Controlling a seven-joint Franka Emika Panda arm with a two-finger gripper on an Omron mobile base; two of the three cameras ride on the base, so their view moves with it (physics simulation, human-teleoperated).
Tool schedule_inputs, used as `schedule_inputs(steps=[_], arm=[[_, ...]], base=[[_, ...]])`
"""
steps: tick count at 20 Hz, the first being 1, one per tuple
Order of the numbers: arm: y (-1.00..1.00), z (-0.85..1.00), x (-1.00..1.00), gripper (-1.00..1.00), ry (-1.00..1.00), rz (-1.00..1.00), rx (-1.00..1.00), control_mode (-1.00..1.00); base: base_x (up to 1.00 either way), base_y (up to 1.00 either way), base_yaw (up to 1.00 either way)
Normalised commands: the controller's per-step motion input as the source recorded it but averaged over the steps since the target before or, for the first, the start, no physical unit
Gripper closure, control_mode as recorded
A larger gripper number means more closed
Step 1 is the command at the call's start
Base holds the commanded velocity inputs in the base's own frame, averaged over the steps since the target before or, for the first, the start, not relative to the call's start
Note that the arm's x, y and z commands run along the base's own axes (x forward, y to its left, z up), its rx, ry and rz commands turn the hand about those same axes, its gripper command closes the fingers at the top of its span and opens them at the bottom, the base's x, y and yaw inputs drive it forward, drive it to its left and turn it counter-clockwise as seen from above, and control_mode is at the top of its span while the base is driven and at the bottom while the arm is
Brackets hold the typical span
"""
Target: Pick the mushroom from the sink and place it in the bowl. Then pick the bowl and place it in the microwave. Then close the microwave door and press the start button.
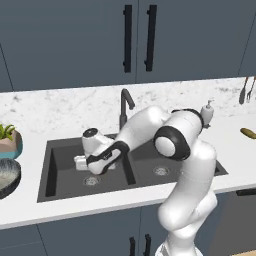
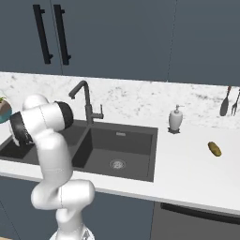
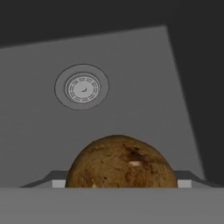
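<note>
Over the left basin of the sink (image 1: 50, 172), at the left middle of the left base view, the gripper (image 1: 82, 163) is being held well above the basin floor. Along the bottom of the hand view the mushroom (image 3: 121, 162) is being shown large and close, with a pale finger (image 3: 54, 179) pressing on each side of it, so the mushroom is being gripped between the jaws. A round drain (image 3: 82, 87) is lying beyond the mushroom in the upper left of that view.

Several slips are being risked here. If the jaws have been closed too high, the rounded cap is likely being squeezed out and rolled toward the drain. If the hand is being lowered too far, the basin floor is being struck by the fingertips. The bowl (image 1: 7, 177) is sitting at the far left edge of the left base view, on the counter, so a weak pinch is being tested over the sink wall during any carry.
</note>
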Motion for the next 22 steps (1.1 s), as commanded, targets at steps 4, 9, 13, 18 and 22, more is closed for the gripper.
schedule_inputs(steps=[4,9,13,18,22], arm=[[-0.19,1.00,-0.64,1.00,0.05,0.00,0.00,-1.00],[-0.65,1.00,-0.71,1.00,0.05,0.00,0.00,-1.00],[-0.81,0.93,-0.73,1.00,0.03,0.00,0.00,-1.00],[-0.96,0.64,-0.97,1.00,0.00,0.00,0.00,-1.00],[-1.00,0.66,-0.76,1.00,0.00,0.00,0.00,-1.00]], base=[[0.00,0.00,0.00],[0.00,0.00,0.00],[0.00,0.00,0.00],[0.00,0.00,0.00],[0.00,0.00,0.00]])
